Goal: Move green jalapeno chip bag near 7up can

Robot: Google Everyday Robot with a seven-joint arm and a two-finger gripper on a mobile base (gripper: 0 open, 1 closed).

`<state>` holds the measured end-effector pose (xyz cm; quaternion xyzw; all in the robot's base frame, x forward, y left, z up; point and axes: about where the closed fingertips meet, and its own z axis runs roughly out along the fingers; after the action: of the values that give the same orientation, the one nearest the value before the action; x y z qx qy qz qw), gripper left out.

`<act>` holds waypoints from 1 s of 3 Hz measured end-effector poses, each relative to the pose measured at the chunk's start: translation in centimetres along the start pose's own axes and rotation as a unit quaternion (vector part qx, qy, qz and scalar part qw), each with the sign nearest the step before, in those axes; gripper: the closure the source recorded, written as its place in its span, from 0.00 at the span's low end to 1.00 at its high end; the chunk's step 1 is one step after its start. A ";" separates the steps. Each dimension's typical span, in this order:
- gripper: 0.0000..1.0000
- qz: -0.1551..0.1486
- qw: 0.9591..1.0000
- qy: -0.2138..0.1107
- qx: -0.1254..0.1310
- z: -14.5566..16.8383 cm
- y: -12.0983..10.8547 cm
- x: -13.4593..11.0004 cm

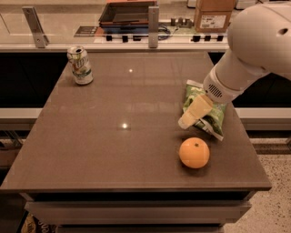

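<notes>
The green jalapeno chip bag [217,114] lies on the right side of the brown table [113,150], crinkled, with a silvery corner toward the front. The 7up can [80,65] stands upright at the far left corner, well away from the bag. My gripper [190,116] reaches down from the white arm at the upper right and sits over the bag's left edge, covering part of it. The bag rests on the table.
A round orange fruit [194,153] lies just in front of the bag near the table's right front edge. A counter with a dark tray [127,13] and a cardboard box [213,16] runs behind the table. Metal posts [153,26] stand along the back edge.
</notes>
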<state>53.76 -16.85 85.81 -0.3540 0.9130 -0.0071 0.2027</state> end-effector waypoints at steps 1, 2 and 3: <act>0.00 0.011 1.000 0.018 0.012 1.3 0.1 0.4; 0.00 0.009 1.000 0.026 0.015 2.2 0.1 0.4; 0.18 0.008 1.000 0.026 0.015 2.1 0.1 0.4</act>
<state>54.20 -16.74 83.71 -0.3432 0.9205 -0.0280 0.1844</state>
